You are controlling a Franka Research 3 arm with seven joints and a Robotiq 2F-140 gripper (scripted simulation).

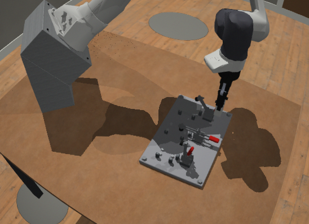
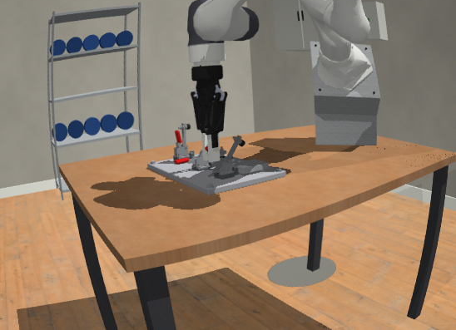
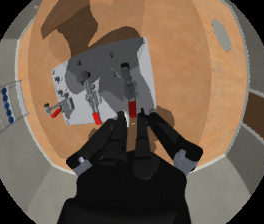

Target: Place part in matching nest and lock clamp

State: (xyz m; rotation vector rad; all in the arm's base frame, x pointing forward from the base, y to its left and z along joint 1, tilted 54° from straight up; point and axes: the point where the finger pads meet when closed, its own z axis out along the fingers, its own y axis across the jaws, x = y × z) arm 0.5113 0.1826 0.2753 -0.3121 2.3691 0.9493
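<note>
The grey fixture plate point(image 1: 187, 139) lies on the table and carries three toggle clamps. My gripper point(image 1: 219, 108) stands upright over the far clamp at the plate's far right corner. It is open above that clamp's red handle, which shows beyond the fingers in the wrist view point(image 3: 132, 108). That clamp's bar point(image 1: 201, 102) points up at a slant. The middle clamp's red handle point(image 1: 213, 139) lies flat. The near clamp's red handle point(image 1: 190, 151) stands nearly upright. I cannot make out the loose part in any view.
Small rest pads and blocks point(image 1: 180, 112) stand on the left half of the plate. The robot's grey base block point(image 1: 52, 56) stands at the table's far left. A shelf with blue discs point(image 2: 93, 79) stands beyond the table.
</note>
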